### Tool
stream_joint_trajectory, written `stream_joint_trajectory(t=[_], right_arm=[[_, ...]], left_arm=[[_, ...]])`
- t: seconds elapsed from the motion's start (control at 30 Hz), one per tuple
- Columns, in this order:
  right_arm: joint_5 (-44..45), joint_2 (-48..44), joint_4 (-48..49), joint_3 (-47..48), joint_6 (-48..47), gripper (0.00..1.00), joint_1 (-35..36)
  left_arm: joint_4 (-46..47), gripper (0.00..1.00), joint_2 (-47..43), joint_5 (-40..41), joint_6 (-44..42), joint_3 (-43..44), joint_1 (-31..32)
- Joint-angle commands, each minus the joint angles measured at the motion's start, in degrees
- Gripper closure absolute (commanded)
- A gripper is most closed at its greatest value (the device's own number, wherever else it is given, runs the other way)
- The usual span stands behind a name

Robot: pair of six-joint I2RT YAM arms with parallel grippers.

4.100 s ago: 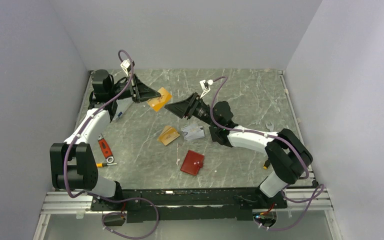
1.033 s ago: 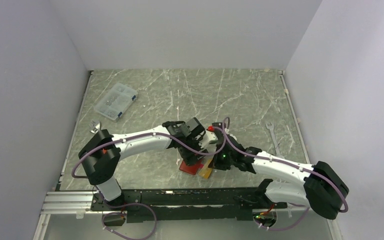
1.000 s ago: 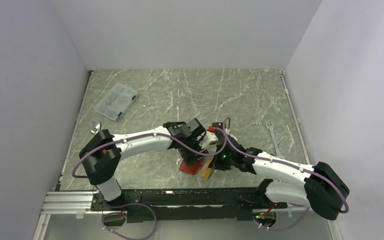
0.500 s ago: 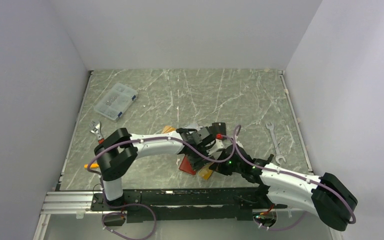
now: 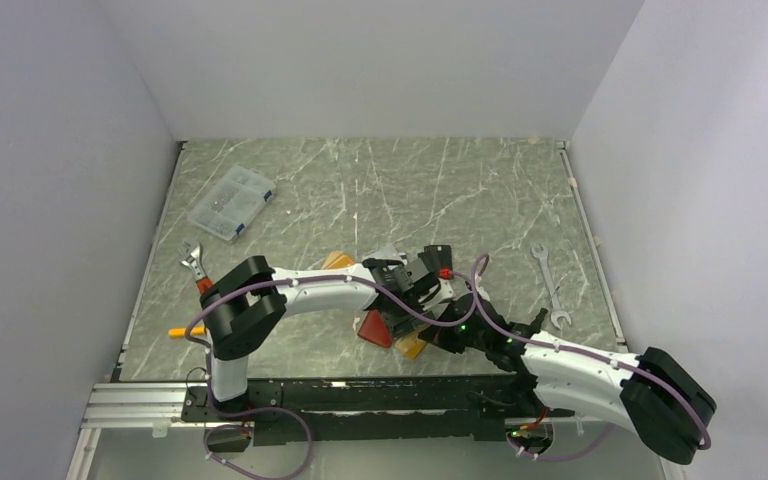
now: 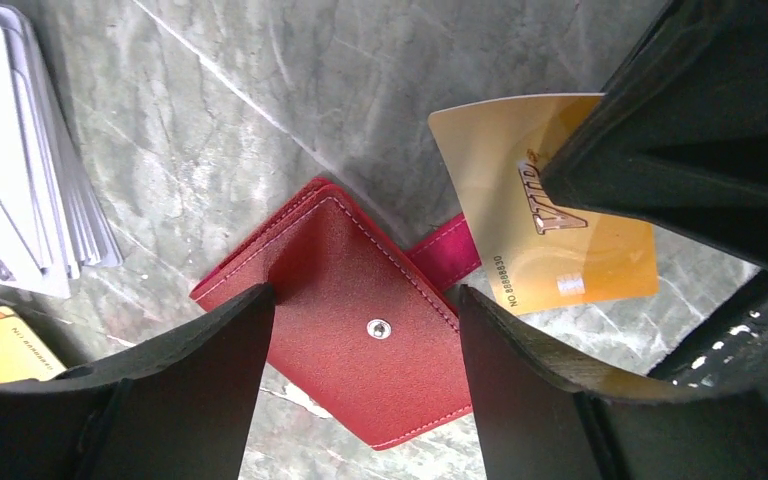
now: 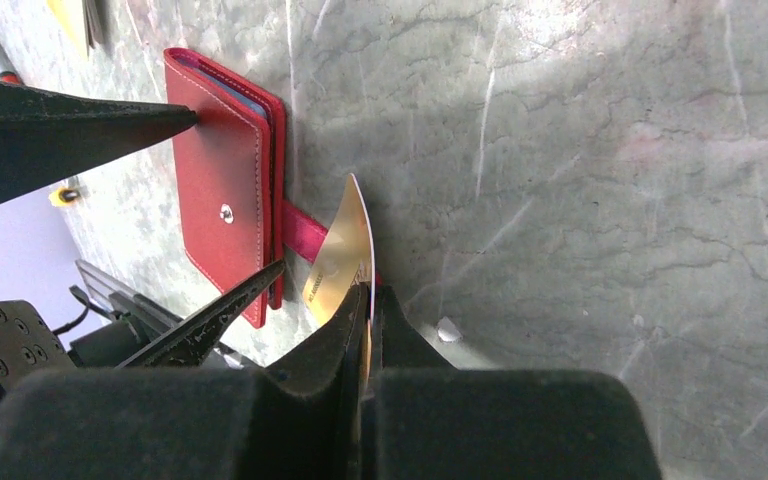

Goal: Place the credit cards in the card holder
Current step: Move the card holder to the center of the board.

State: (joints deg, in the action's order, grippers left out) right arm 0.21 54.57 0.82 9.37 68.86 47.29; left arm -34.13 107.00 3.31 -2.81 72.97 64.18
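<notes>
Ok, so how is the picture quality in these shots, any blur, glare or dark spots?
Top external: evenly lit, sharp, soft shadows under the arms. Left wrist: red card holder and gold card crisp, while the near black fingers are dark and soft. Right wrist: a bright glare patch on the marble table, with the near fingers blurred.
</notes>
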Motion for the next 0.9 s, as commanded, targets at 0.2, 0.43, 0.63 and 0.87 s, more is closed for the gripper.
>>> stream_joint_trajectory(t=[0.2,0.43,0.63,0.87], right_arm=[[6.03,3.28,-2.75,-4.39,-2.51,1.0,0.16],[6.54,3.51,-2.62,-4.6,-2.28,1.0,0.14],[6.9,3.62,-2.75,-4.67,-2.1,1.0,0.1],[7.21,3.66,-3.05,-4.45,-2.07,1.0,0.09]], left_arm=[[-2.77,0.37,-3.09,4.68,-3.69,1.38,1.34],[-4.42,0.38,-5.0,6.56,-4.87,2.31,-0.96],[-5.6,0.4,-6.5,6.77,-5.28,3.03,-3.27],[-6.39,0.4,-8.79,7.07,-5.91,1.76,-5.55]])
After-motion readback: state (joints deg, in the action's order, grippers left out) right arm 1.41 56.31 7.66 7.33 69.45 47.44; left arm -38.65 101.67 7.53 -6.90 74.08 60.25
